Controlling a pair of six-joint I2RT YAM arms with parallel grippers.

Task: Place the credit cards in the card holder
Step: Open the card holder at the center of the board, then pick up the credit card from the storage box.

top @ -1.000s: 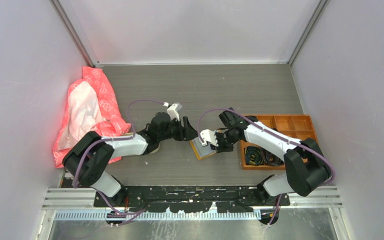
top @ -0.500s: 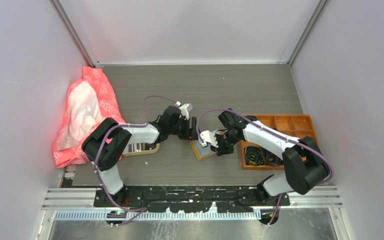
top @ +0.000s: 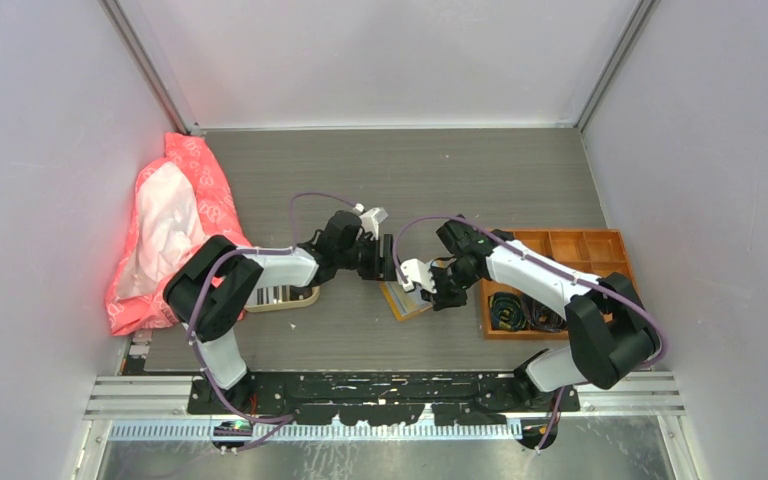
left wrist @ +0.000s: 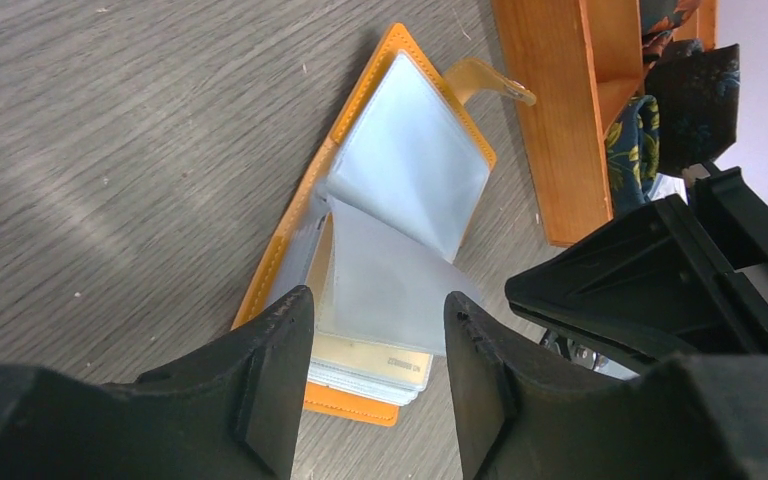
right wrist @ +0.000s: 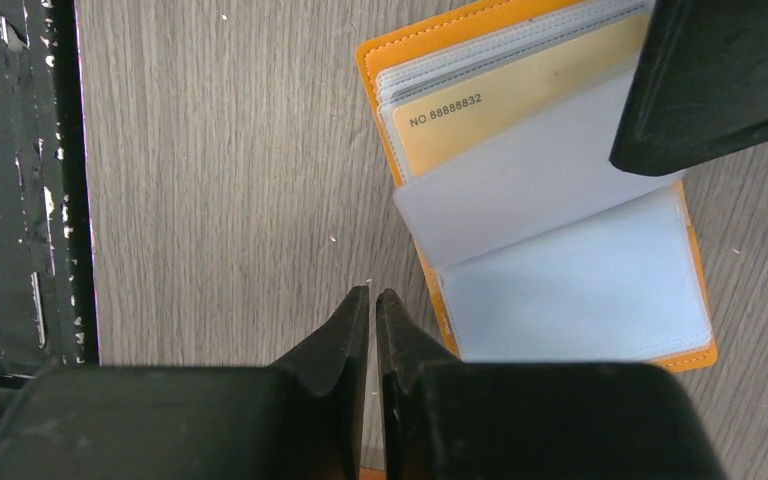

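Note:
The mustard-orange card holder lies open on the table, its clear sleeves fanned out. A gold numbered card sits in one sleeve on top of a stack of pale cards. My left gripper hovers open over the holder's near end with nothing between its fingers. My right gripper is shut and empty, its tips on the table just beside the holder's edge. Striped credit cards lie in a beige tray under the left arm.
An orange compartmented box with black coils stands right of the holder; its wooden wall is close to it. A pink and white cloth lies at the far left.
The left arm edged closer to the card holder, and its jaws narrowed a little. The right gripper stayed shut beside the holder.

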